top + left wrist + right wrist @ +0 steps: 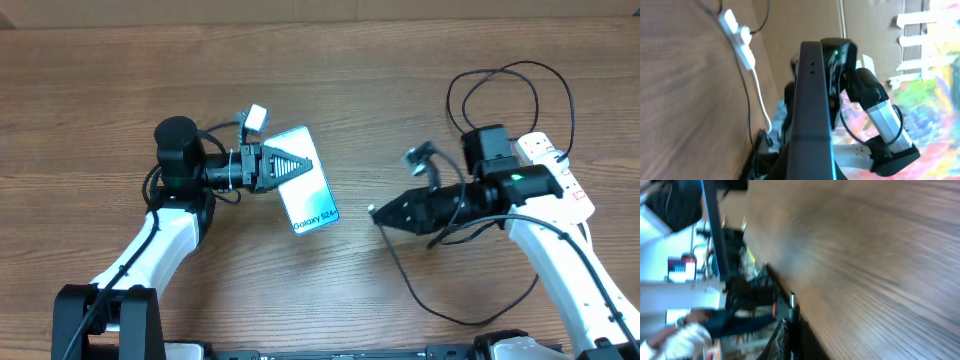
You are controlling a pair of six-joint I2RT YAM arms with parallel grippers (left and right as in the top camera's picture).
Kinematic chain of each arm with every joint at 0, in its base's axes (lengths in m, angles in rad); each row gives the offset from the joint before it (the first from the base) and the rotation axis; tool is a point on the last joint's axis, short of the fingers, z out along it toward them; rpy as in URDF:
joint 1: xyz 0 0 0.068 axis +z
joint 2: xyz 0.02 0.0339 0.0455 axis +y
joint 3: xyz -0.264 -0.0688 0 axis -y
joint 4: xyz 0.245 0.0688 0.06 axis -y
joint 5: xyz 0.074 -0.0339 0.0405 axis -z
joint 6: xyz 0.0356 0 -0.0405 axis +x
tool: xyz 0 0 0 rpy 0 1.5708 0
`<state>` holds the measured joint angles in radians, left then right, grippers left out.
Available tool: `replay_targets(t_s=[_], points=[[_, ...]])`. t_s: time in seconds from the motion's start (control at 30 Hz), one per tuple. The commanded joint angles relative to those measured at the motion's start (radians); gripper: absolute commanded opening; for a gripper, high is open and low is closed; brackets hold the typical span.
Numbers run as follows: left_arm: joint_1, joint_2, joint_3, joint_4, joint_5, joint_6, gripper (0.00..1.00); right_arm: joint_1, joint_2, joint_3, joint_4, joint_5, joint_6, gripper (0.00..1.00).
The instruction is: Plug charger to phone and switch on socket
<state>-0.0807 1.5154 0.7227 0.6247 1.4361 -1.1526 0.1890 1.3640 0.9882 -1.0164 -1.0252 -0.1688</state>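
My left gripper (pixel 287 166) is shut on the phone (pixel 308 188), light blue screen up, holding it tilted over the table's middle left. In the left wrist view the phone (pixel 811 100) shows edge-on between the fingers. My right gripper (pixel 384 214) is shut on the plug end of the charger and points left toward the phone, a short gap apart. The thin black cable (pixel 432 301) trails down and loops back right. The plug tip (pixel 792 299) shows blurred in the right wrist view. The white socket (pixel 556 165) lies at the far right, partly under my right arm; it also shows in the left wrist view (pixel 738 36).
A white plug sits in the socket, with cable loops (pixel 505 72) behind it. The socket's thick white cord (pixel 760 97) runs along the table. A cardboard strip (pixel 300 12) lines the table's back edge.
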Motion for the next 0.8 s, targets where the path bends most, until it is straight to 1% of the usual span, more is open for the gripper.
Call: replay_targets(t_s=[0.0, 0.1, 0.2, 0.27, 0.33, 0.4, 0.57, 0.77], points=[[0.002, 0.001, 0.028, 0.094, -0.015, -0.103, 0.04, 0.059, -0.016, -0.009, 0.004, -0.055, -0.065, 0.04], [0.002, 0.001, 0.028, 0.171, -0.022, -0.163, 0.04, 0.113, -0.016, -0.014, 0.024, -0.09, -0.065, 0.04], [0.002, 0.001, 0.028, 0.181, -0.034, -0.183, 0.04, 0.164, -0.016, -0.014, 0.078, -0.098, -0.064, 0.04], [0.002, 0.001, 0.028, 0.181, -0.033, -0.183, 0.04, 0.184, -0.016, -0.014, 0.124, -0.098, -0.029, 0.04], [0.002, 0.001, 0.028, 0.181, -0.034, -0.183, 0.04, 0.193, -0.016, -0.014, 0.176, -0.098, 0.049, 0.04], [0.002, 0.001, 0.028, 0.181, -0.034, -0.182, 0.04, 0.195, -0.016, -0.014, 0.213, -0.098, 0.095, 0.04], [0.005, 0.001, 0.028, 0.201, -0.036, -0.179, 0.04, 0.195, -0.016, -0.014, 0.211, -0.106, 0.098, 0.04], [0.061, 0.001, 0.028, 0.203, -0.062, -0.184, 0.04, 0.195, -0.016, -0.014, 0.231, -0.104, 0.097, 0.04]])
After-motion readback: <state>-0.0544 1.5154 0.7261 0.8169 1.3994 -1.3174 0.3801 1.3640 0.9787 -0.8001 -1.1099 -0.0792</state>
